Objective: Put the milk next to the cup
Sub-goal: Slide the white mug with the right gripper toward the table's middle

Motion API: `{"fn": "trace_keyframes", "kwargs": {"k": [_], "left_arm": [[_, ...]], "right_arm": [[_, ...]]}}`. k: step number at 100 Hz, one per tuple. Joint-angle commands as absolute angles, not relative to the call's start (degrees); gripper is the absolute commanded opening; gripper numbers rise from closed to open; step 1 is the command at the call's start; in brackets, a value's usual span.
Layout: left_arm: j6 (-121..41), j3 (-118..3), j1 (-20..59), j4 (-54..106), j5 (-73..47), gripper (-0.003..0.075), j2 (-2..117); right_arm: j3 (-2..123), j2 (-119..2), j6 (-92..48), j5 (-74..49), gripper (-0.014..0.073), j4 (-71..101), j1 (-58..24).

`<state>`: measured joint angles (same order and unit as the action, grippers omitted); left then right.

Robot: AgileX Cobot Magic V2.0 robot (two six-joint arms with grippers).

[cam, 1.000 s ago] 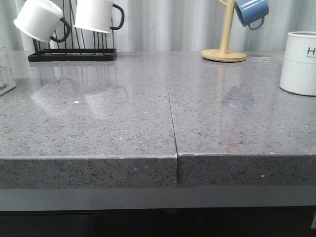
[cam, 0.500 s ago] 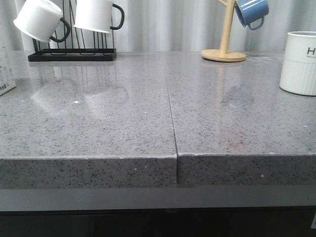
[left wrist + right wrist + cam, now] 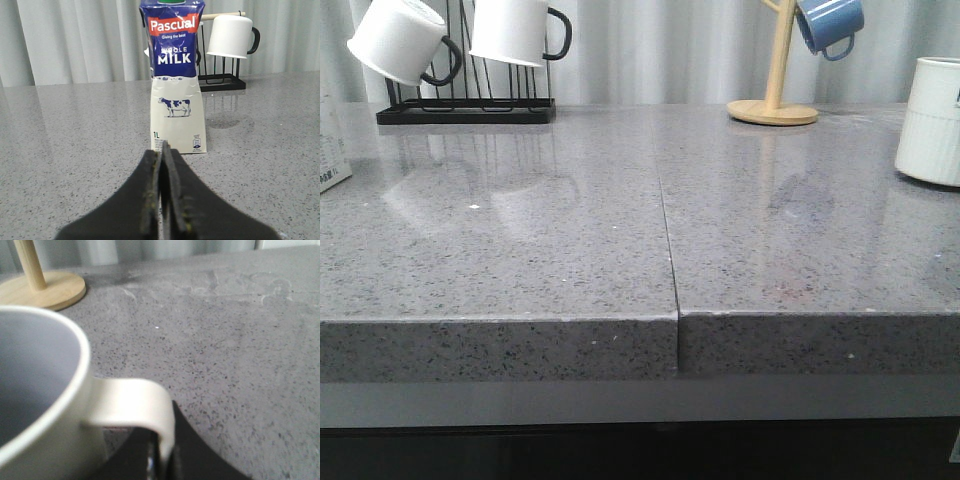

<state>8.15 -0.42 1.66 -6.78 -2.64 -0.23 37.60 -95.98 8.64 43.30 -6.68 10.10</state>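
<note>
The tall white milk carton with a dark blue top [image 3: 177, 80] stands upright on the grey speckled desk [image 3: 570, 240], straight ahead of the left gripper [image 3: 162, 155], fingers pressed together. The right gripper [image 3: 162, 450] pinches the ribbed white cup's [image 3: 932, 120] handle at far right.

milk [image 3: 330, 145] far left, cup [image 3: 930, 120] far right

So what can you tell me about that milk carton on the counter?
The milk carton is tall, looks like coated card, with a dark blue upper part, a red "Pascual" band, "WHOLE MILK" lettering, and a white lower part showing a cow and "1L". It stands upright on the grey speckled counter, in front of a black mug rack. The shut left gripper points at it without touching.
</note>
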Motion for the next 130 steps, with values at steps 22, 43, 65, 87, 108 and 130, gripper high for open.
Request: {"fn": "trace_keyframes", "kwargs": {"k": [22,43,65,87,108,130], "left_arm": [[8.5,2.5,1.6,-6.3,2.0,-0.0021,-2.2],[8.5,2.5,1.6,-6.3,2.0,-0.0021,-2.2],[8.5,2.5,1.6,-6.3,2.0,-0.0021,-2.2],[8.5,2.5,1.6,-6.3,2.0,-0.0021,-2.2],[8.5,2.5,1.6,-6.3,2.0,-0.0021,-2.2],[8.5,2.5,1.6,-6.3,2.0,-0.0021,-2.2]], "right_arm": [[39.5,-89.4,-1.6,45.7,-0.0056,2.2,4.5],[41.3,-88.3,-7.2,43.8,-0.0056,11.7,-6.3],[46.2,-90.6,-14.0,43.5,-0.0056,22.6,-16.9],[52.2,-96.2,-18.4,43.8,-0.0056,29.5,-24.4],[54.7,-100.3,-20.7,45.1,-0.0056,34.1,-29.1],[54.8,-101.7,-21.2,46.6,-0.0056,36.6,-30.2]]}}
